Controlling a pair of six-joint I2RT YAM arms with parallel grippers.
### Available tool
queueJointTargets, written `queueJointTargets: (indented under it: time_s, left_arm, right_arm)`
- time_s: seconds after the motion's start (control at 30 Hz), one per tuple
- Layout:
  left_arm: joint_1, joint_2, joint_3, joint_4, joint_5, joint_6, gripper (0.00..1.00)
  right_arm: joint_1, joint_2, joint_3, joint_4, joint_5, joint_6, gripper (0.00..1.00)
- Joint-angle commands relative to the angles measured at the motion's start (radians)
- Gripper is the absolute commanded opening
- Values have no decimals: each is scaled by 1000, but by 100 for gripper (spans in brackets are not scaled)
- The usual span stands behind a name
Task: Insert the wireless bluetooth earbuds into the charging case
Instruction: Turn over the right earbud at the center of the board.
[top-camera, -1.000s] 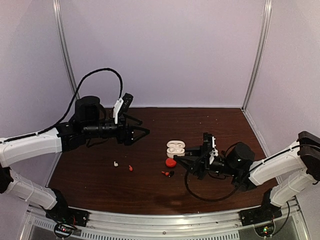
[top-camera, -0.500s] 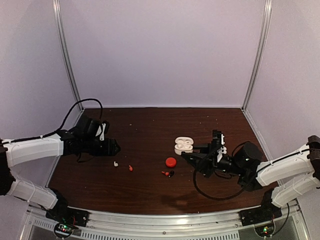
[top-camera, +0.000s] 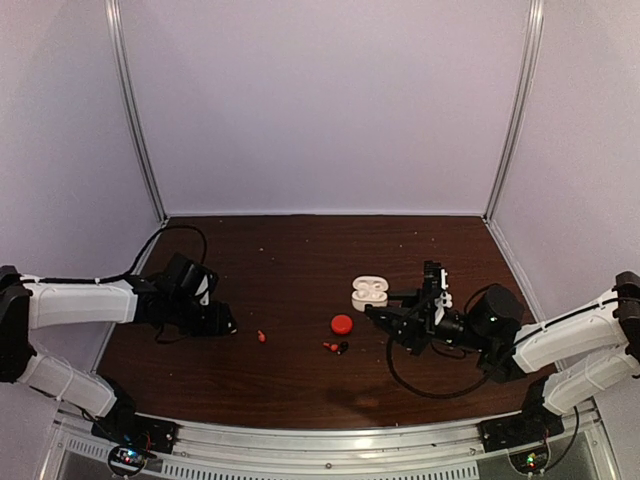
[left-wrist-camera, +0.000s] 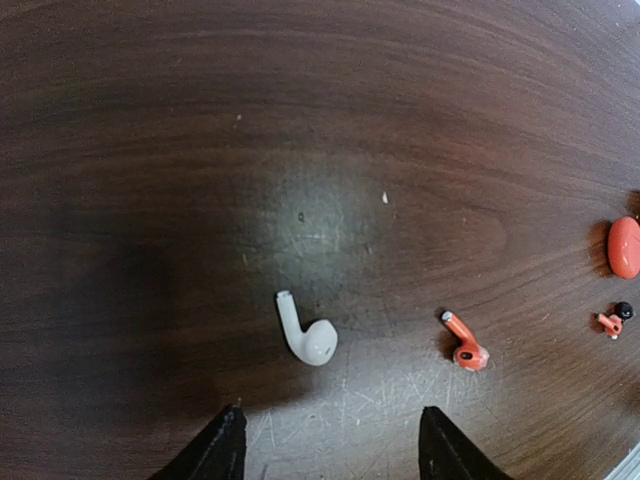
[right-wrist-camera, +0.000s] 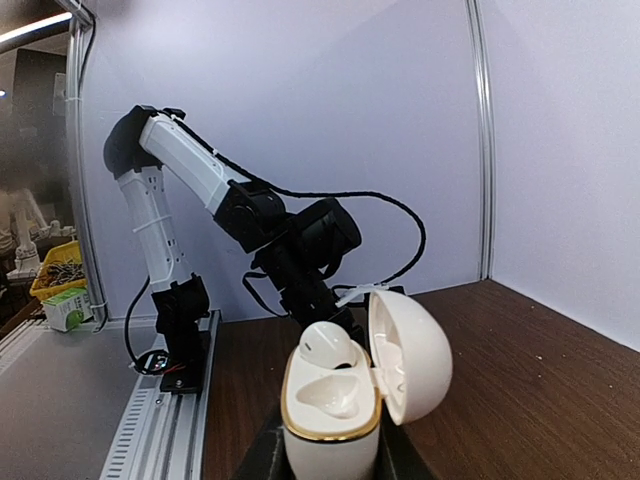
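Observation:
My right gripper (top-camera: 379, 307) is shut on the white charging case (top-camera: 369, 292) and holds it well above the table. In the right wrist view the charging case (right-wrist-camera: 330, 400) stands upright between my fingers (right-wrist-camera: 265, 458) with its lid open. One white earbud (right-wrist-camera: 325, 348) sits in the far slot; the near slot is empty. My left gripper (top-camera: 228, 325) hangs low over the table at the left, open. A loose white earbud (left-wrist-camera: 308, 333) lies on the wood just ahead of its fingertips (left-wrist-camera: 225, 450), touching neither. The top view hides that earbud under the gripper.
A red earbud (top-camera: 262, 337) lies right of the left gripper, also in the left wrist view as the red earbud (left-wrist-camera: 463, 343). A shut red case (top-camera: 342, 324) sits mid-table, with a small red earbud (top-camera: 327, 347) and a black earbud (top-camera: 343, 346) in front of it.
The left arm swung down and toward the left front, onto the white earbud's spot, its jaws narrowing. The right gripper carried the case slightly right, then held still.

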Motion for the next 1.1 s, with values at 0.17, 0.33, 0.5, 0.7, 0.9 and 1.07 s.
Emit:
queueJointTargets:
  time_s: [0.17, 0.33, 0.5, 0.7, 0.9, 1.07]
  left_arm:
    - [2, 62, -24, 113, 60, -22, 58]
    - [2, 119, -3, 140, 83, -12, 56]
    - [1, 161, 7, 190, 115, -7, 55]
    - [-1, 231, 61, 258, 162, 9, 51]
    - [-4, 292, 127, 349, 259, 21, 51]
    - [-7, 273, 217, 203, 165, 130, 51]
  right_arm:
    - [-14, -16, -8, 32, -7, 11, 0]
    - [-16, -19, -7, 30, -10, 11, 0]
    - [-18, -23, -3, 24, -9, 7, 0]
    - [-19, -17, 3, 24, -16, 8, 0]
    - [-21, -11, 10, 21, -18, 5, 0]
    - [-22, -17, 8, 19, -15, 4, 0]
